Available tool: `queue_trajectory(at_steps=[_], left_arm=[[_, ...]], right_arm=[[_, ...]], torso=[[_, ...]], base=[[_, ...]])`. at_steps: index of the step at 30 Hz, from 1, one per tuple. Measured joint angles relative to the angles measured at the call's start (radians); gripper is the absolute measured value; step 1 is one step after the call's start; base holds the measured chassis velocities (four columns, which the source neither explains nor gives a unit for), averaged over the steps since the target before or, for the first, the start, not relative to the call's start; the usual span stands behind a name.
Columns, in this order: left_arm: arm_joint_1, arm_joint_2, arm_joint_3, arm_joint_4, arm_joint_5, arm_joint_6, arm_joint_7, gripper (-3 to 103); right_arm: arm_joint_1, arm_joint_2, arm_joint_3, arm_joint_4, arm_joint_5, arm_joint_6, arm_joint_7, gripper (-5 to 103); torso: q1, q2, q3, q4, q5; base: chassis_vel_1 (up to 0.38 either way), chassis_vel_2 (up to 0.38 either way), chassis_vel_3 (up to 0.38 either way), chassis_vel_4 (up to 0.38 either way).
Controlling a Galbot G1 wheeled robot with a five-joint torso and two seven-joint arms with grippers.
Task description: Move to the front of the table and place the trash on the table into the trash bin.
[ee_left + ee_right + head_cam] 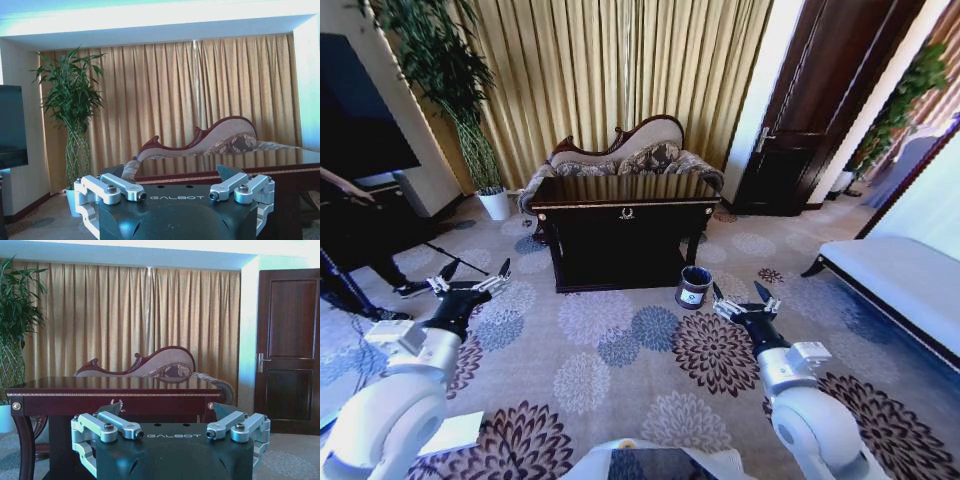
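Left end effector (475,276) and right end effector (744,297) hover open, near the desk (625,192); trash bin (694,286) stands at its right.

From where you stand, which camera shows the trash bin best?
The head view: the trash bin stands whole on the carpet by the front right corner of the table, ahead of the right gripper. In both wrist views I cannot make out the bin; they look at the table edge-on.
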Motion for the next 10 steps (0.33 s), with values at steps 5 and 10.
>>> queue_trajectory(at_steps=[5, 10], left_arm=[[0.000, 0.000, 0.000, 0.000, 0.000, 0.000, 0.000, 100], [0.000, 0.000, 0.000, 0.000, 0.000, 0.000, 0.000, 100]], right_arm=[[0.000, 0.000, 0.000, 0.000, 0.000, 0.000, 0.000, 100], [0.000, 0.000, 0.000, 0.000, 0.000, 0.000, 0.000, 100]], torso=[[0.000, 0.000, 0.000, 0.0000, 0.0000], [0.000, 0.000, 0.000, 0.0000, 0.0000]], base=[[0.000, 0.000, 0.000, 0.000], [0.000, 0.000, 0.000, 0.000]])
